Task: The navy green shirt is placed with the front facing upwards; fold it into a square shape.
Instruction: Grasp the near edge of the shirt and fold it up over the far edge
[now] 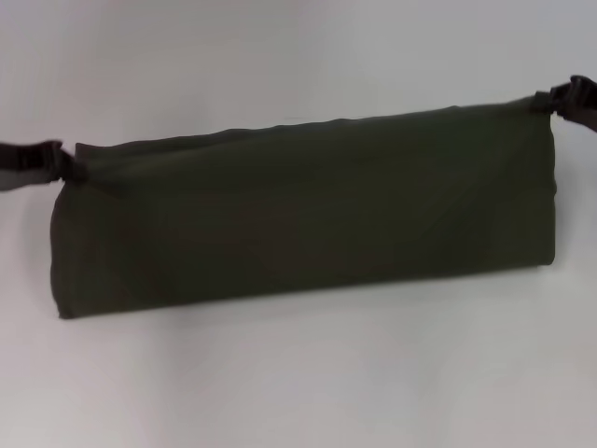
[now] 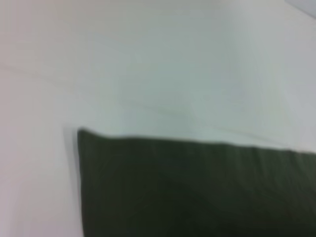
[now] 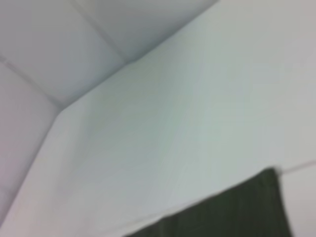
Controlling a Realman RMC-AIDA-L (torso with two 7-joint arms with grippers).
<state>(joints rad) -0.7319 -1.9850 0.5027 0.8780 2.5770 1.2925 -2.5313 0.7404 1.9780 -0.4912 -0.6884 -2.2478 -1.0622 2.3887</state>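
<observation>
Folded navy green shirt [image 1: 308,215] held up at both top corners.
Left hand [image 1: 65,166] at 9 o'clock, right hand [image 1: 550,101] at 2 o'clock pinch it; print hidden.

- Dark olive-green shirt [image 2: 197,190]: plain fabric panel, no print or collar visible.
- One corner of it in view, with two straight edges running from that corner.
- Faint lengthwise creases across the cloth.
- White table surface [image 2: 148,64] lies beyond both edges, with faint lines crossing it.
- The left gripper's own fingers not in view.

White tabletop [image 1: 298,392] with a dark green shirt corner; place unclear.
</observation>
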